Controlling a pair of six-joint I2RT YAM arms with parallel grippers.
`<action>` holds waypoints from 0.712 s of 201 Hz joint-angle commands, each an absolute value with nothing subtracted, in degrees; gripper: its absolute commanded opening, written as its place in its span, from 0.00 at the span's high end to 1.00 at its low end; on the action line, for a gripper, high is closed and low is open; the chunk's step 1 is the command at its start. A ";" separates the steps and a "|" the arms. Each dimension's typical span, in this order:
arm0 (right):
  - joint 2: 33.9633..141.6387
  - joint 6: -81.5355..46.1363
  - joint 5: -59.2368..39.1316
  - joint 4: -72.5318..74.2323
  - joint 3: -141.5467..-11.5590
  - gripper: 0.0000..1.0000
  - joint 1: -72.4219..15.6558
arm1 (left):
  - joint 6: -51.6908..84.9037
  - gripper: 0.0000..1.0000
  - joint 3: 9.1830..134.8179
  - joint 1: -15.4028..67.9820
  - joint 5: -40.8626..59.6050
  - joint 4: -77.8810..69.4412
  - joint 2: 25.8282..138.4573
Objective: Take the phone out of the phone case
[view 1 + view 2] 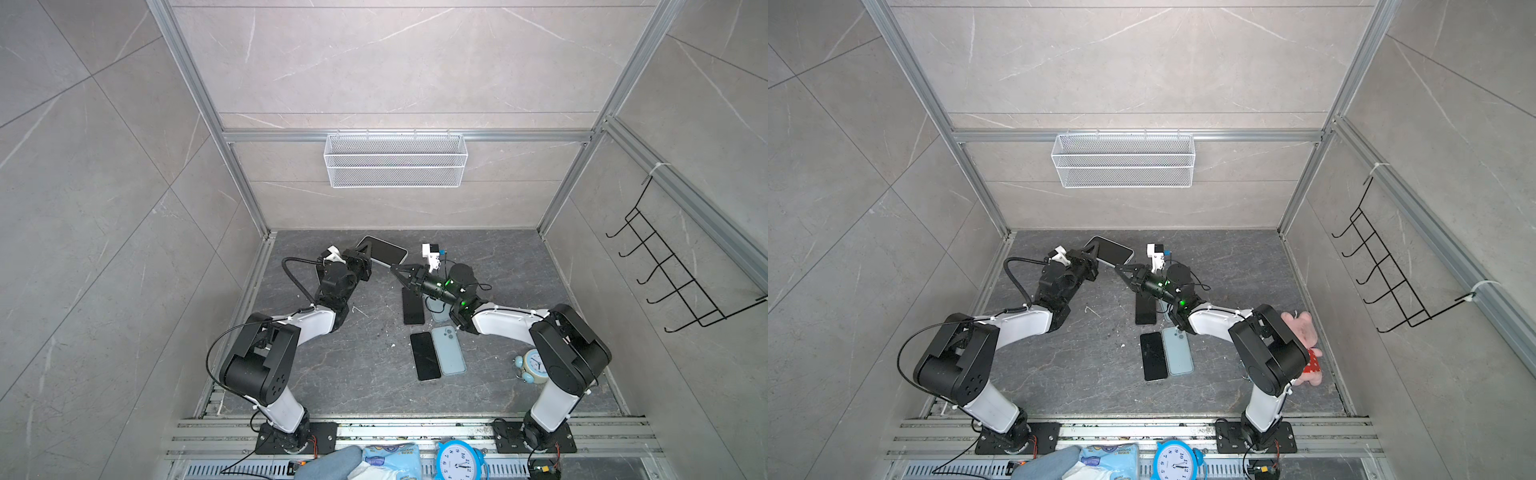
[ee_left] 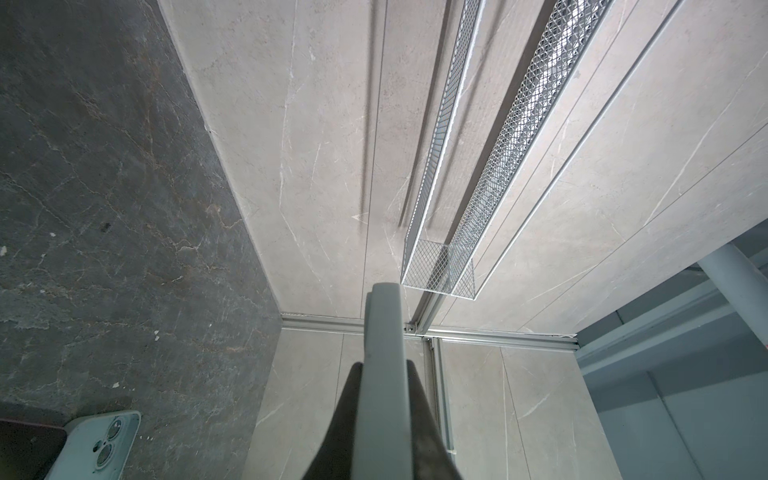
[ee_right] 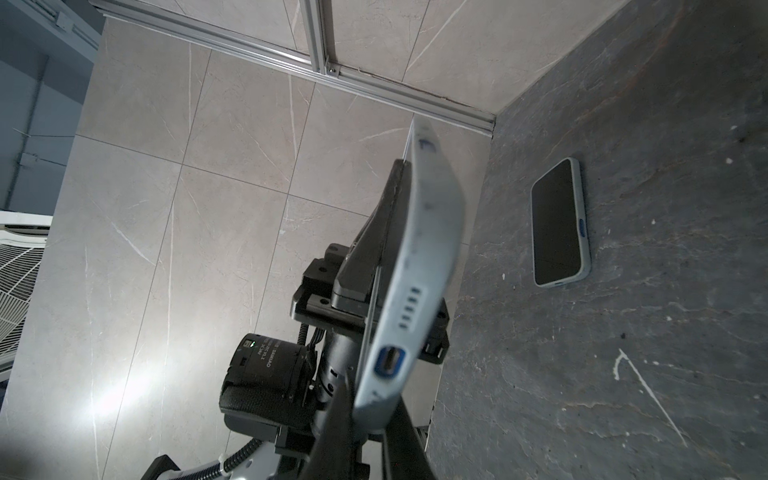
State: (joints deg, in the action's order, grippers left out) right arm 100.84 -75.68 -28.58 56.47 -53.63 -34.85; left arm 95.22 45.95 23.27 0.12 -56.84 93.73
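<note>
The phone (image 1: pixel 388 250), dark screen up, sits in its pale blue-grey phone case (image 3: pixel 428 232) and hangs tilted above the back of the table in both top views. My left gripper (image 1: pixel 368 254) is shut on its left end; in the left wrist view the case's edge (image 2: pixel 384 332) runs between the two black fingers (image 2: pixel 349 399). My right gripper (image 1: pixel 394 269) is shut on the near right corner of the case. In the right wrist view its fingers (image 3: pixel 334 419) flank the corner beside the blue-ringed charging port (image 3: pixel 390 360).
On the dark table lie two black phones (image 1: pixel 413 305) (image 1: pixel 424 355), a pale blue case, back up (image 1: pixel 448 350), and a cased phone (image 3: pixel 561 224). An alarm clock (image 1: pixel 532 365) and pink plush (image 1: pixel 1304 332) sit by the right arm. A wire basket (image 1: pixel 395 160) hangs on the back wall.
</note>
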 commanded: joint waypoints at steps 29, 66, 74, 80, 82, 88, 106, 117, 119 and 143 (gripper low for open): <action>101.22 -74.46 -29.33 59.93 -52.43 1.00 -34.66 | 95.26 1.00 45.16 23.55 0.53 -62.46 89.78; 101.26 -73.17 -29.71 60.24 -51.74 1.00 -34.53 | 96.76 1.00 45.12 23.51 0.75 -62.71 89.65; 101.05 -71.52 -29.79 59.47 -51.56 1.00 -34.54 | 98.37 1.00 45.39 23.48 0.91 -62.35 89.65; 100.70 -69.73 -29.79 58.32 -51.30 1.00 -34.46 | 99.71 1.00 45.70 23.49 1.30 -62.08 89.93; 100.54 -68.98 -29.75 57.87 -51.12 1.00 -34.52 | 100.07 1.00 45.92 23.45 1.45 -62.01 90.03; 99.92 -66.46 -29.36 56.19 -50.61 1.00 -34.54 | 101.52 1.00 46.45 23.53 2.14 -62.00 90.40; 97.04 -55.67 -26.90 50.33 -48.56 1.00 -34.84 | 105.95 1.00 48.17 23.50 4.45 -59.58 90.88; 94.71 -47.78 -23.59 43.19 -48.10 1.00 -35.32 | 108.20 1.00 48.78 23.49 5.34 -58.06 90.79; 94.43 -46.57 -23.01 42.20 -48.00 1.00 -35.40 | 108.57 1.00 48.89 23.52 5.49 -57.87 90.75; 93.40 -38.46 -19.02 38.44 -47.59 1.00 -35.57 | 111.04 1.00 50.53 23.69 7.40 -56.19 90.31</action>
State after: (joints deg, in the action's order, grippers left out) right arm 94.61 -55.18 -25.82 49.67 -49.30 -35.79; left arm 103.96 45.25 23.94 4.62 -51.77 92.84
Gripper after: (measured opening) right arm 0.129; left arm 0.118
